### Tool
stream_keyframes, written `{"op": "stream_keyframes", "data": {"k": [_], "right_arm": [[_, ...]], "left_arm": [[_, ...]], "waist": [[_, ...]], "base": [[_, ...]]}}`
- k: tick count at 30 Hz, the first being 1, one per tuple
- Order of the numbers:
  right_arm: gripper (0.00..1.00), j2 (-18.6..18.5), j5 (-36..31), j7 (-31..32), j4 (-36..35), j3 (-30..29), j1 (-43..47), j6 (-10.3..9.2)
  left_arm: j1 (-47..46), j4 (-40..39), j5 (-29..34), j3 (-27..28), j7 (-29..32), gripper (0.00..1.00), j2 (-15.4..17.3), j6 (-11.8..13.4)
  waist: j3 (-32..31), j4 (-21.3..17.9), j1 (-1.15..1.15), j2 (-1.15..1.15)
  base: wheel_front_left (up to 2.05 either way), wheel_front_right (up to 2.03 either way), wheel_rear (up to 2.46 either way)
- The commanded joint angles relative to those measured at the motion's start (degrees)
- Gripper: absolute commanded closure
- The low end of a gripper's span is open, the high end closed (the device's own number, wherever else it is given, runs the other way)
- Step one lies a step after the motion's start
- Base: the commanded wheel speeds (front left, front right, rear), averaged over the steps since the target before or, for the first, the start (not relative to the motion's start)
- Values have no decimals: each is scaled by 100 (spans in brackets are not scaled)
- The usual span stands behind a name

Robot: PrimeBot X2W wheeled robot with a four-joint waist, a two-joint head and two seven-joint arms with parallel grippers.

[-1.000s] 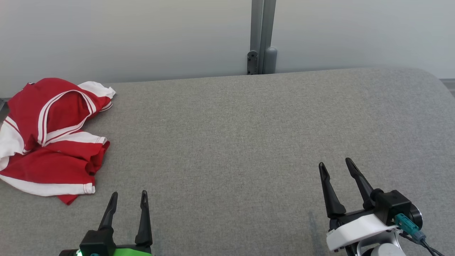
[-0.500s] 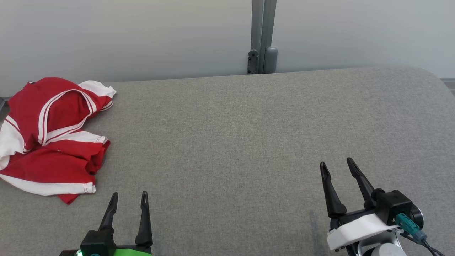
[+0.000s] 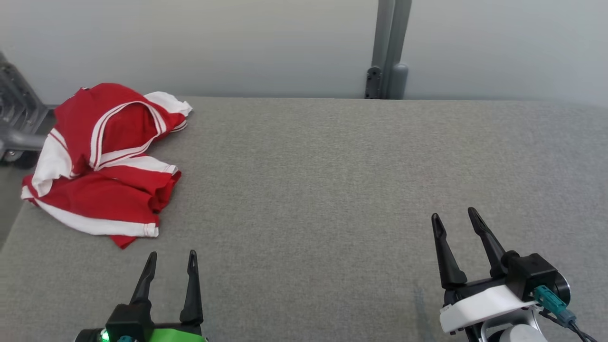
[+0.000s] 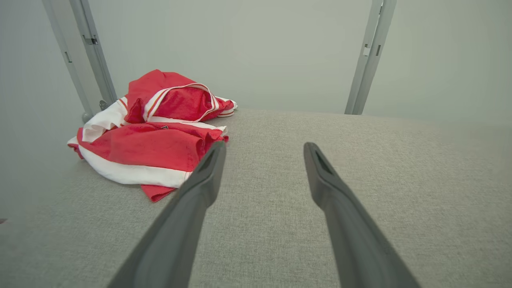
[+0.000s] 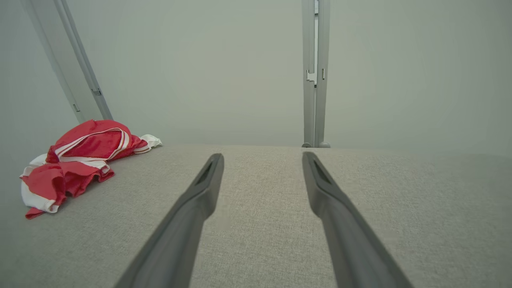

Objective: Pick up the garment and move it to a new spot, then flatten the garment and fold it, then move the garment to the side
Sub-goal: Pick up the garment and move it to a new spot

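Garment: red with white trim, crumpled in a heap at the far left of the grey table, close to its left edge. Left gripper: fingers spread, empty, near the heap's front hem but apart from it. Right gripper: fingers spread, empty, well apart from it. Judgement: thin fabric, light and limp; likely to sag and drape when lifted, layers may cling together. Best hold looks like the white-banded hem on the near side, or the raised trimmed fold on top, pinched firmly
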Motion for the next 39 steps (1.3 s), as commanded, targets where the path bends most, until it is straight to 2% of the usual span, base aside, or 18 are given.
{"op": "stream_keyframes", "data": {"k": [1,10,17,23,29,35,39], "right_arm": [[0,-14,-11,-18,-34,15,39,1],[0,-17,-8,-18,-2,177,-16,1],[0,-18,5,-18,19,233,-69,1],[0,-18,4,-18,20,261,-92,1],[0,-19,-59,-18,5,242,-120,1],[0,-19,-224,-18,-26,210,-297,1],[0,-19,-385,-18,-38,189,-452,1]], "left_arm": [[-65,-24,18,31,-6,0,34,6],[-37,-53,21,174,-6,0,30,20],[61,-86,-40,253,-6,0,30,56],[82,-131,-64,301,-5,0,30,77],[54,-123,-108,384,-6,0,30,77],[-457,26,78,573,-5,0,99,-53],[-1082,470,133,618,-5,0,249,-188]], "waist": [[42,553,0,0],[63,1702,0,0],[58,2093,0,0],[97,2110,0,0],[242,1953,0,0],[636,1674,0,0],[929,1460,0,0]], "base": [[0,0,0],[0,0,0],[0,0,0],[0,0,0],[0,0,0],[0,0,0],[0,0,0]]}}
